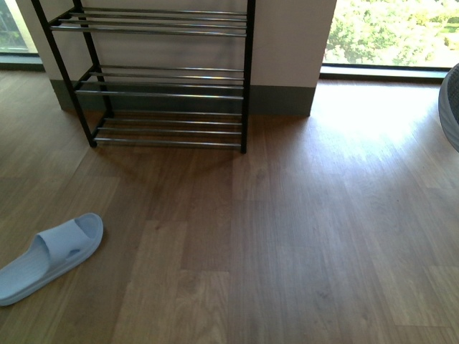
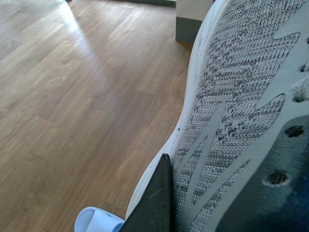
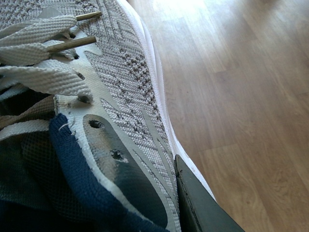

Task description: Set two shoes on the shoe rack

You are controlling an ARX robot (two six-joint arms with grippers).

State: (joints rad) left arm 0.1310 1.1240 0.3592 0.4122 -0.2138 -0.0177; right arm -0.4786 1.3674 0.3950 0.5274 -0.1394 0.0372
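The shoe rack (image 1: 161, 79), a black frame with chrome bars, stands against the wall at the far left of the front view; neither arm shows there. In the left wrist view my left gripper (image 2: 203, 193) is shut on a grey knit sneaker (image 2: 236, 111) held above the wood floor. One dark finger (image 2: 157, 203) presses its side by the white sole; the other finger is hidden. My right gripper (image 3: 145, 193) is shut on the same grey knit sneaker (image 3: 125, 82), whose laces and navy lining show. Its dark finger (image 3: 198, 205) lies against the outer side.
A light blue slipper (image 1: 50, 256) lies on the floor at the near left, and the slipper (image 2: 94, 221) shows below the sneaker. White wall with grey skirting (image 1: 287, 100) stands behind the rack. A grey rounded object (image 1: 450, 107) sits at the right edge.
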